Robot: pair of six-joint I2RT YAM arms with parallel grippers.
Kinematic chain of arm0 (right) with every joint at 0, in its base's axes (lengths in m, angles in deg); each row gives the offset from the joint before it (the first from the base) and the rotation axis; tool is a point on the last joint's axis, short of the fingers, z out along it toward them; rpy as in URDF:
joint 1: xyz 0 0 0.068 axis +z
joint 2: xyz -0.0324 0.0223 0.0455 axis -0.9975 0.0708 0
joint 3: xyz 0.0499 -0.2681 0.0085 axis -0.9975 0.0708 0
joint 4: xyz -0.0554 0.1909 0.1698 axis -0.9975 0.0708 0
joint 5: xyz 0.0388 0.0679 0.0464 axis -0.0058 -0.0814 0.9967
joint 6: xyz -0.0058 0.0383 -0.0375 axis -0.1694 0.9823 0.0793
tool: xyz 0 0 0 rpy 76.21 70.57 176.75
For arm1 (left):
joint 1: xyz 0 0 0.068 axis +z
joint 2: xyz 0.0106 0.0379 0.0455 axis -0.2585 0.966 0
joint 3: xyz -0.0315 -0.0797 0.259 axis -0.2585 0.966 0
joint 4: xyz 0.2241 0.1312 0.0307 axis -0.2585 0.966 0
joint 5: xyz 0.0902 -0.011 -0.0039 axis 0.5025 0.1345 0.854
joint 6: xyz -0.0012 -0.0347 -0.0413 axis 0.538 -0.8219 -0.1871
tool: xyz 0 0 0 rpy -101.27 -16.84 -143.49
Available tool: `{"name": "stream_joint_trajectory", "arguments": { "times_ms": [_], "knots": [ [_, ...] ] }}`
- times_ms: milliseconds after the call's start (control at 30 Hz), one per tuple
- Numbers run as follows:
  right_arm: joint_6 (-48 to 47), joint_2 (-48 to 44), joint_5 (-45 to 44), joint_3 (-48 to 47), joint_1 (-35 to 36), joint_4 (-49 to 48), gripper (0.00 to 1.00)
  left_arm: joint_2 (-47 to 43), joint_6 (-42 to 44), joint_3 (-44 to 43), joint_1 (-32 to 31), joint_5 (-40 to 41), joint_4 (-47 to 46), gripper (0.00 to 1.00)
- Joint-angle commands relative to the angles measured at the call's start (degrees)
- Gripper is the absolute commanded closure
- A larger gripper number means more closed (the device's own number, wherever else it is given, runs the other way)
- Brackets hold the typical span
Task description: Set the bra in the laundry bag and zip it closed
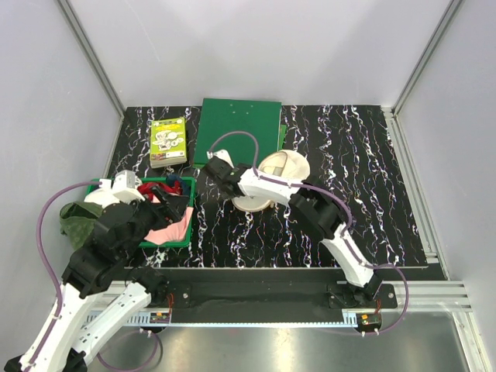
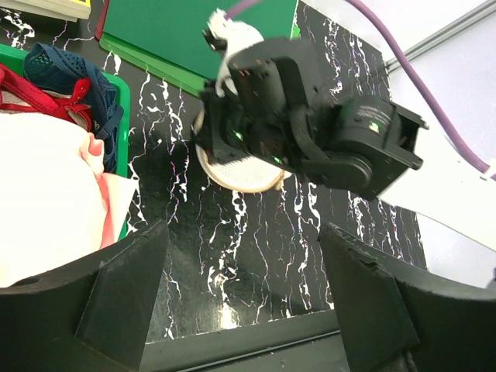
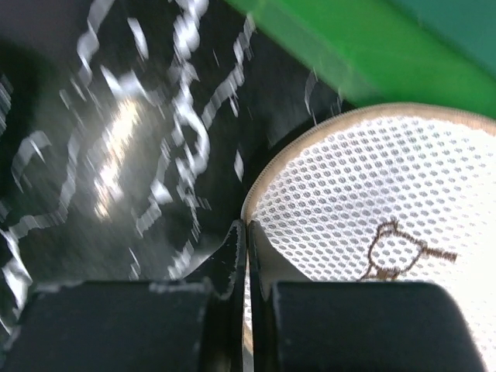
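Right gripper (image 3: 246, 226) is clenched on the rim of the laundry bag (image 3: 372, 194), mid-tabletop toward the far edge. Left gripper (image 2: 244, 263) hangs open over the bra (image 1: 167, 230), in the basket (image 1: 178, 243) at the left edge. So thin a pinch may slip and drop the flap.

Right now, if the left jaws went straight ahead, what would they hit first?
Most likely the right arm, over the laundry bag. How steeply they point is hard to tell.

One laundry bag (image 1: 287, 165), one bra (image 1: 167, 231), one basket (image 1: 191, 221), one red cloth (image 1: 155, 188) — one booklet (image 1: 168, 142)
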Motion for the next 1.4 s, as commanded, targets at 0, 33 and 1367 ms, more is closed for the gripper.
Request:
{"name": "stream_joint_trajectory", "arguments": {
  "times_ms": [0, 33, 1367],
  "knots": [
    [-0.3, -11.8, 3.3, 5.4, -0.1, -0.1, 1.00, 0.9, 1.1, -2.9, 0.2, 0.7, -1.0, 0.16],
    [0.4, -13.9, 5.2, 6.8, -0.2, -0.6, 1.00, 1.1, 1.1, -3.0, 0.2, 0.7, -1.1, 0.16],
    [27.8, -103.8, 16.9, 72.7, -26.2, -0.4, 1.00, 76.8, 5.9, -18.3, -10.3, -26.2, -35.4, 0.29]
  ]
}}
